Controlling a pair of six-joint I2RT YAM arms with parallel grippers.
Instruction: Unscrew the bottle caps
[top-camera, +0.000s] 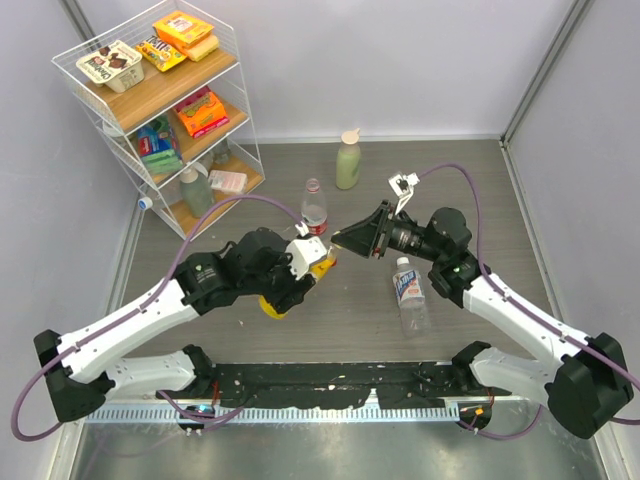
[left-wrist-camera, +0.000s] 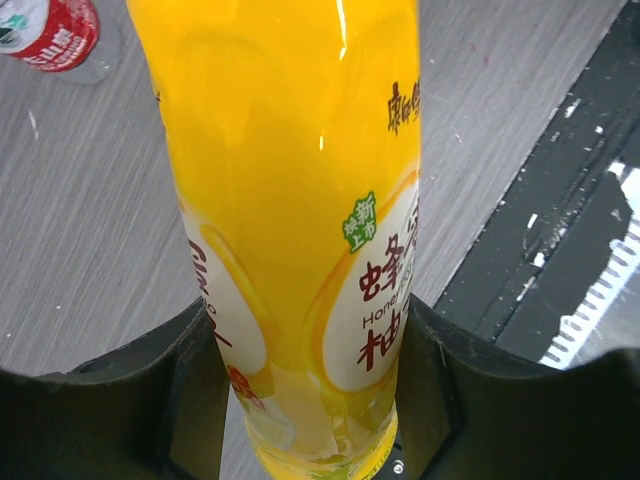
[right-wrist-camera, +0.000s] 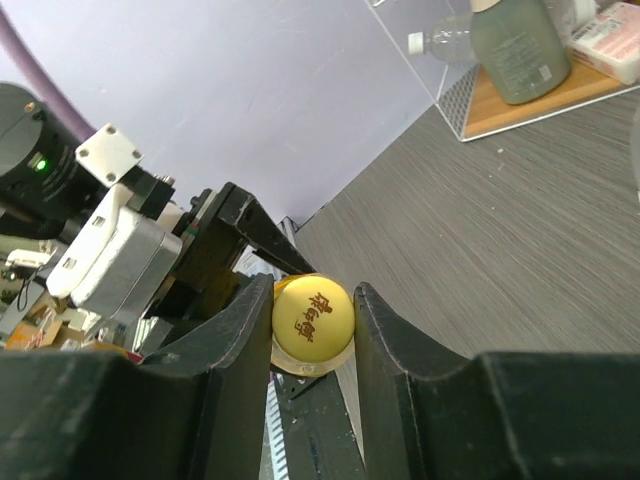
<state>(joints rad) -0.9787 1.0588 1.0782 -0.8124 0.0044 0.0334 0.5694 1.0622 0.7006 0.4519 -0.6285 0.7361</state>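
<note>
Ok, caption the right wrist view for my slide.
Right pincer clamped on the yellow cap while the left pincer holds the bottle behind it; shelf rack beyond.

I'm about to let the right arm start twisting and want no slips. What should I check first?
1. Is the left pincer clamped on the juice bottle? ok.
2. Is the right pincer shut on the yellow cap? ok.
3. Is the cap centred between the fingers? ok.
4. Is the cap already loosened? cannot tell.
5. Is the red-capped bottle clear of the left pincer? cannot tell; it stands close behind.
</note>
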